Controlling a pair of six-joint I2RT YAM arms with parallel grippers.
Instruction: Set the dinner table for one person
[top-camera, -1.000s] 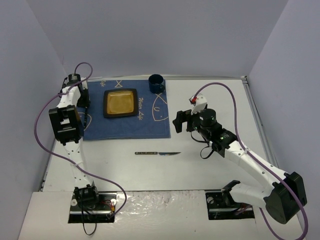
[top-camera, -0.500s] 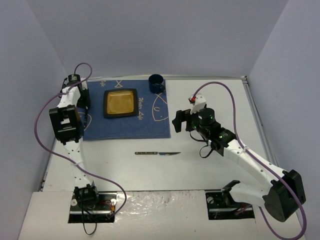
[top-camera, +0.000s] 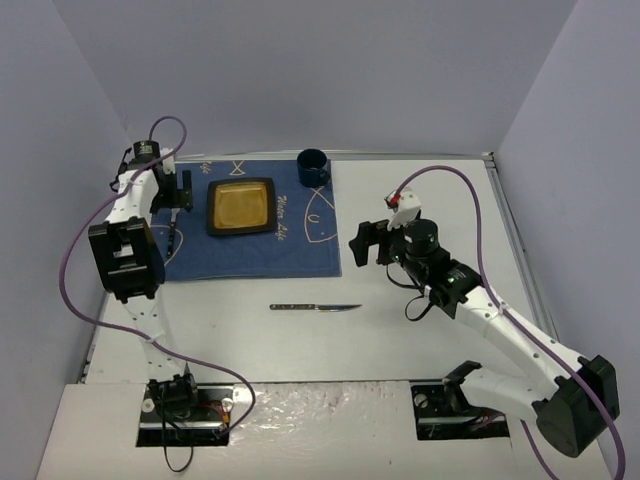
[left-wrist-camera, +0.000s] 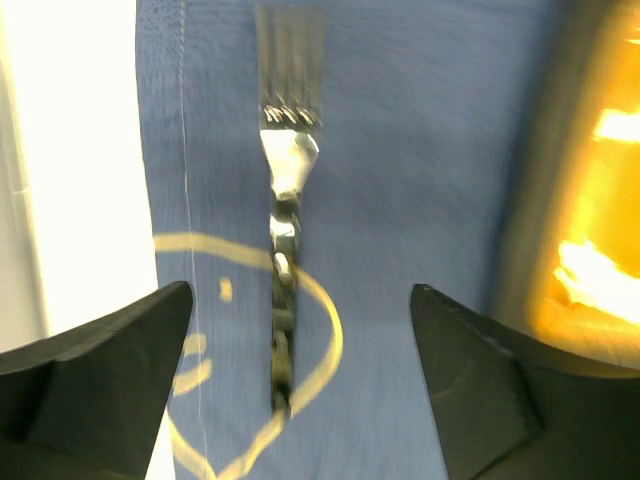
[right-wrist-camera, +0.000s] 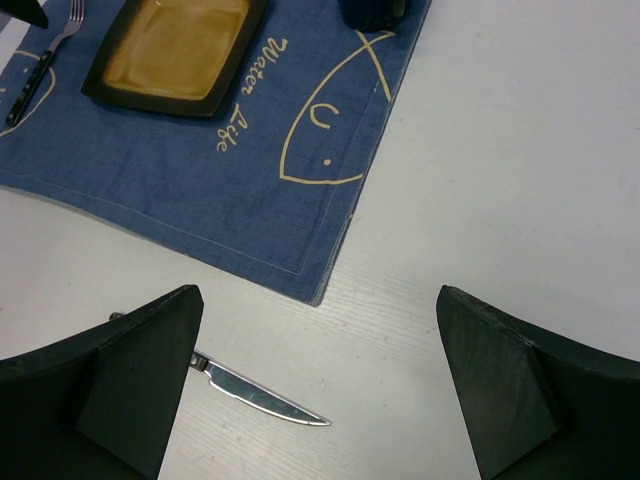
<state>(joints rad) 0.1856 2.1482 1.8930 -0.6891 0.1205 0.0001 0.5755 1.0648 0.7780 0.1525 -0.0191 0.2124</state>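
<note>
The counter (top-camera: 250, 340) is a large, flat, white rectangle with a thin metal rim along its far edge, lying level between pale walls.

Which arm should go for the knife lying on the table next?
Probably left, though the right claw, open, hovers nearer the knife, which its wrist view shows. The left claw is above the fork.

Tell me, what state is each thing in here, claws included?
cloth: spread flat on the dinner table.
plate: right way up on the cloth, empty.
cup: upright at the cloth's far right corner; contents unseen.
fork: lying flat on the cloth, left of the plate.
knife: lying on the bare dinner table, off the cloth.
left claw: open, empty, above the fork.
right claw: open, empty.
</note>
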